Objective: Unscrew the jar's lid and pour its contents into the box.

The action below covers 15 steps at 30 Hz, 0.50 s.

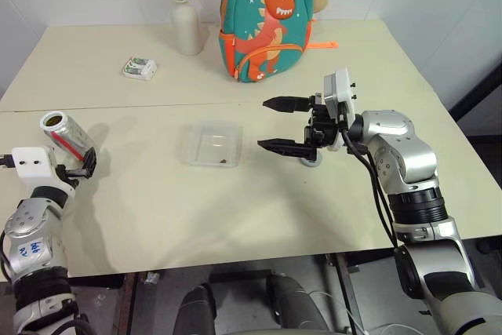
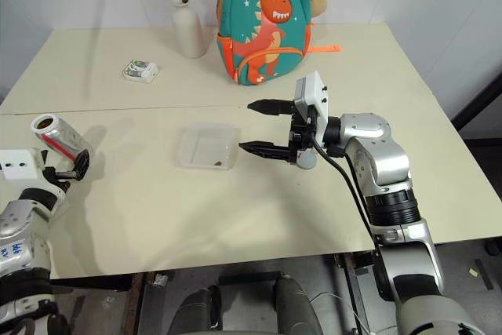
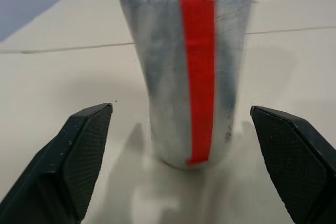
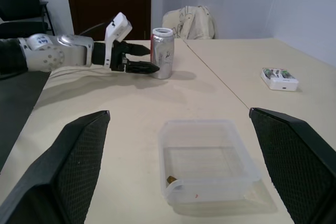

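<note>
1. We see the jar (image 1: 67,134) standing upright and lidless on the table (image 1: 141,217), just ahead of our left gripper (image 3: 184,166), jaws wide, holding nothing
2. A careless nudge could topple it
3. The box (image 1: 213,143) lies beside our right gripper (image 1: 284,124), spread wide, empty; the way between is clear

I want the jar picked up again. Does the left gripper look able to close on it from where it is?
Probably yes: the jar stands upright between the open left gripper's fingers, with nothing between them.
</note>
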### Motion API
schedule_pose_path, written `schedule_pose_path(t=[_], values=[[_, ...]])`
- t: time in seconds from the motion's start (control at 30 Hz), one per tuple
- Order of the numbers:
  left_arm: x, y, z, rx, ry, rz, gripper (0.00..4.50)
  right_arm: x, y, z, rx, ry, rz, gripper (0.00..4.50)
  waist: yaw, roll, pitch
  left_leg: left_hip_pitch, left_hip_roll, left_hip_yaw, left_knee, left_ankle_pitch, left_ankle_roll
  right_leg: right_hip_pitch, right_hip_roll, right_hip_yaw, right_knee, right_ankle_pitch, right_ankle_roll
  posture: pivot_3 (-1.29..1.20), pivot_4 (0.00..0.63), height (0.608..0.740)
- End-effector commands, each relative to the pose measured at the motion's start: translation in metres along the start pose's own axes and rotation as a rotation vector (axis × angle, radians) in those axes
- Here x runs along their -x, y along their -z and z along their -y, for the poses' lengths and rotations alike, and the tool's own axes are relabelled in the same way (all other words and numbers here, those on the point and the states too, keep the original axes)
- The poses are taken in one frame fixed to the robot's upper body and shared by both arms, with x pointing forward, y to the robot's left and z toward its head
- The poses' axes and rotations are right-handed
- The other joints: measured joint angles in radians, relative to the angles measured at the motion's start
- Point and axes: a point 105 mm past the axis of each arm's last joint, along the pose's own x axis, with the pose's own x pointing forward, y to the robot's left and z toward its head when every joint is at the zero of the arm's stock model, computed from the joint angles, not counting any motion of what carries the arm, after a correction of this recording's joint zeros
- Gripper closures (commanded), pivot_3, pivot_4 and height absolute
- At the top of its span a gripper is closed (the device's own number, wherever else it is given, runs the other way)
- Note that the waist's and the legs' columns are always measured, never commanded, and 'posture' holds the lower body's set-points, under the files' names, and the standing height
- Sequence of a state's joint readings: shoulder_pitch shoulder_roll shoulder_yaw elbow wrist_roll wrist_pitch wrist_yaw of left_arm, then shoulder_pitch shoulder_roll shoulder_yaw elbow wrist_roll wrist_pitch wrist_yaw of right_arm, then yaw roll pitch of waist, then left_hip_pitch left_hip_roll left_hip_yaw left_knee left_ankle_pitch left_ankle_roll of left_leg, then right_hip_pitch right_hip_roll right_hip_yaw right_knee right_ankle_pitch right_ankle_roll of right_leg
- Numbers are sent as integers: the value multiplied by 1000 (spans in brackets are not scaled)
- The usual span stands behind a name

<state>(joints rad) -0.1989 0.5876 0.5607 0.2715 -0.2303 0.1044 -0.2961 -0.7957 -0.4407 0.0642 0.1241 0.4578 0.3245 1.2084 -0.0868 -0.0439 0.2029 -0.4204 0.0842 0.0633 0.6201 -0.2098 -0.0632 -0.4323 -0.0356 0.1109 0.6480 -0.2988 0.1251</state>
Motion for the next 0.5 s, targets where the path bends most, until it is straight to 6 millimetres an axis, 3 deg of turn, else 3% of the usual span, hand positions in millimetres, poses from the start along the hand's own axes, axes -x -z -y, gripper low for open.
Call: schedule_pose_path(t=[0.03,0.23,0.37,0.4,0.5], values=[[16,-23,-1,-102,38,31,6,6,-6,-1,46,6,6,0,0,0,0,0,0,0,-1,0,0,0,0,0,-1,0,0,0,150,740],[51,-30,15,-310,193,-7,6,15,-1,2,51,35,-17,0,0,0,0,-1,0,3,-8,-1,-1,-4,-2,0,-5,-1,-3,0,150,740],[70,-48,40,-444,479,49,6,24,3,5,68,55,-46,0,-1,0,0,-1,0,3,-9,-1,-1,-5,-2,-1,-6,-4,-7,0,150,740],[73,-52,47,-458,545,67,6,26,4,5,75,59,-52,0,0,0,0,-1,0,3,-9,-1,-1,-5,-3,-1,-6,-10,-18,0,150,740],[75,-75,66,-446,710,191,6,36,8,5,108,76,-85,0,2,0,0,-1,-1,5,-9,-1,-1,-4,-5,0,-8,-11,-21,0,150,740]])
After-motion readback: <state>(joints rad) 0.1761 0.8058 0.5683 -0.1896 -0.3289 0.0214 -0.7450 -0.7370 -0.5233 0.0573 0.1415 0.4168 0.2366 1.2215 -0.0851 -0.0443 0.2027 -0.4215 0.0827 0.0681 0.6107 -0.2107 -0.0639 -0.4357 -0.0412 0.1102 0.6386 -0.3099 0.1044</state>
